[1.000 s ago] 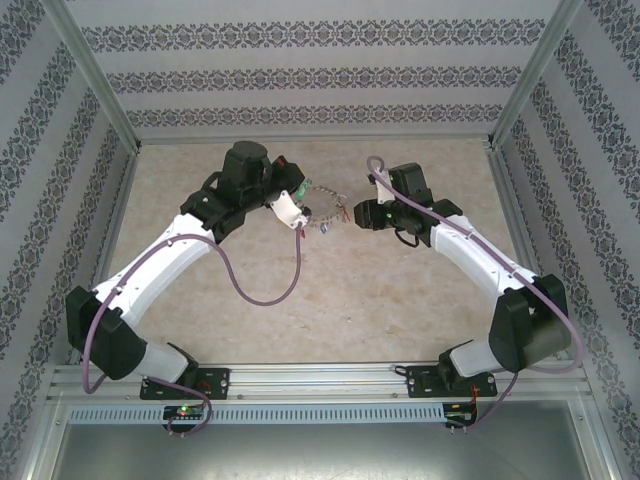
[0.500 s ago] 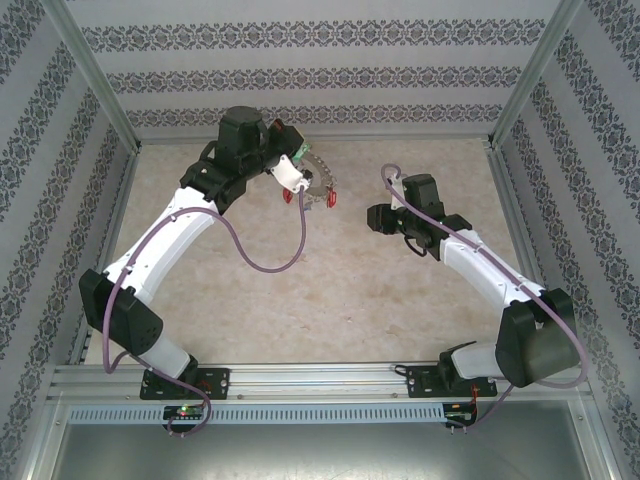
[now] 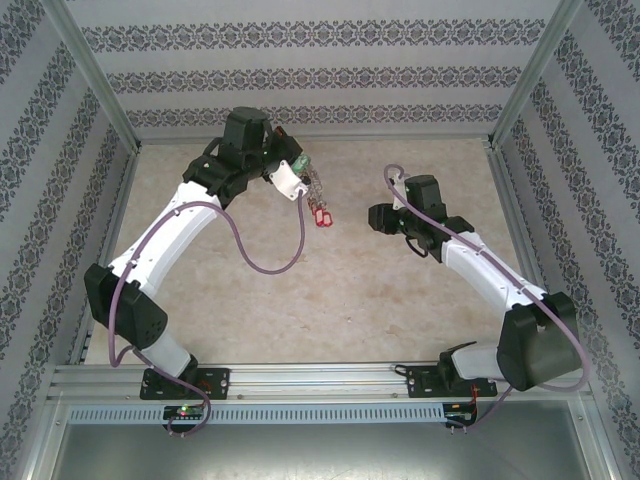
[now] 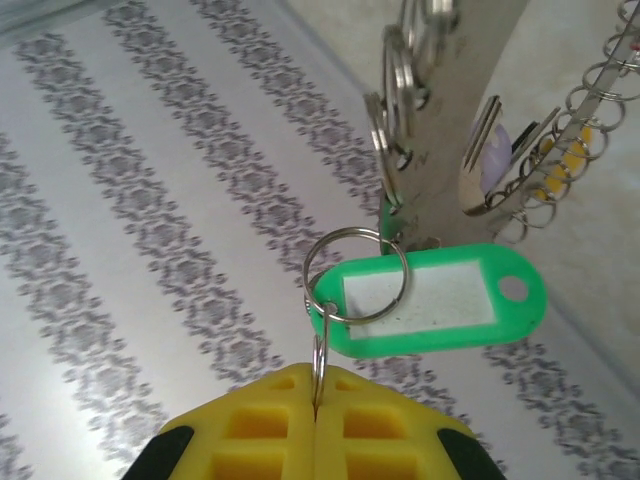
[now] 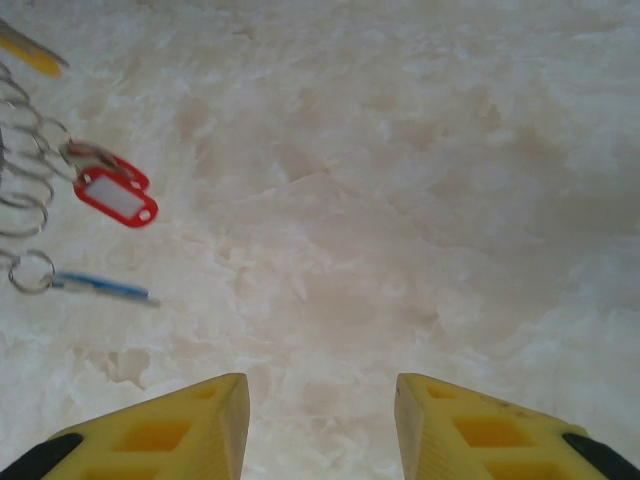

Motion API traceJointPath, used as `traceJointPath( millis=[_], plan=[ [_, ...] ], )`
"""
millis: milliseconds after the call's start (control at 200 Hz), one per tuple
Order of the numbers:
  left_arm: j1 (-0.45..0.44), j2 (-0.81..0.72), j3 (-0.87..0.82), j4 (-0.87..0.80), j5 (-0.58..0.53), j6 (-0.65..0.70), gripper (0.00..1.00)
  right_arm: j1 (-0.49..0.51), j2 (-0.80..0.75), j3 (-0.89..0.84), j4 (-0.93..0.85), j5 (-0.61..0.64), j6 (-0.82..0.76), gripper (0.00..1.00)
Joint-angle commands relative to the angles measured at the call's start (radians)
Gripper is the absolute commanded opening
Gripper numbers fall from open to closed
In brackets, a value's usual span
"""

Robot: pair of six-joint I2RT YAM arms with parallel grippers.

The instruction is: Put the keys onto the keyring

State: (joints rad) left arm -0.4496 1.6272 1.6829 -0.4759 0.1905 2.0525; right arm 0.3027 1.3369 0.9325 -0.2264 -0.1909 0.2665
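My left gripper (image 4: 316, 388) is shut on a small metal split ring linked to a green tag (image 4: 440, 300). The keyring (image 4: 600, 95), a chain of wire loops with yellow (image 4: 560, 170) and purple tags, hangs beyond it. In the top view the keyring (image 3: 314, 190) dangles from my left gripper (image 3: 299, 184) at the back of the table, with red tags (image 3: 322, 216) lowest. My right gripper (image 3: 372, 216) hovers open a short way to its right, holding nothing. In the right wrist view the open fingers (image 5: 180, 425) frame bare table, with red tags (image 5: 116, 196) and a blue tag (image 5: 100, 287) at far left.
The marbled tabletop (image 3: 340, 290) is walled by patterned panels on three sides, with a metal rail (image 3: 320, 378) along the near edge. A purple cable (image 3: 268, 262) loops down from the left arm.
My left arm has lifted and drawn back with the keyring, which now hangs down with the red tags lowest. My right gripper has shifted only slightly to the right.
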Motion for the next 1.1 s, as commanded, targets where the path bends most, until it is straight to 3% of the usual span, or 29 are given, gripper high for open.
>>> traceJointPath(
  millis=[0,160,395,490,655,789,1094],
  plan=[
    [0.020,0.019,0.054,-0.131,-0.085,-0.146,0.00,-0.009,-0.030,-0.006,0.020,0.010,0.014,0.44],
    [0.052,0.055,0.054,-0.114,-0.154,-0.388,0.00,-0.010,-0.022,0.004,0.022,-0.001,0.014,0.44],
    [0.051,0.258,0.325,-0.250,-0.327,-0.589,0.00,-0.012,0.020,0.041,0.027,-0.032,0.027,0.44],
    [0.053,0.359,0.439,-0.290,-0.350,-0.621,0.00,-0.013,0.031,0.046,0.031,-0.035,0.034,0.44],
    [0.062,0.475,0.503,-0.216,-0.398,-0.656,0.00,-0.013,0.037,0.056,0.017,-0.043,0.033,0.45],
    [0.064,0.522,0.493,-0.230,-0.352,-0.745,0.00,-0.015,0.026,0.050,-0.003,-0.039,0.021,0.45],
    [0.064,0.528,0.290,-0.197,-0.405,-0.961,0.00,-0.020,0.011,0.031,-0.016,-0.044,0.022,0.45]
  ],
)
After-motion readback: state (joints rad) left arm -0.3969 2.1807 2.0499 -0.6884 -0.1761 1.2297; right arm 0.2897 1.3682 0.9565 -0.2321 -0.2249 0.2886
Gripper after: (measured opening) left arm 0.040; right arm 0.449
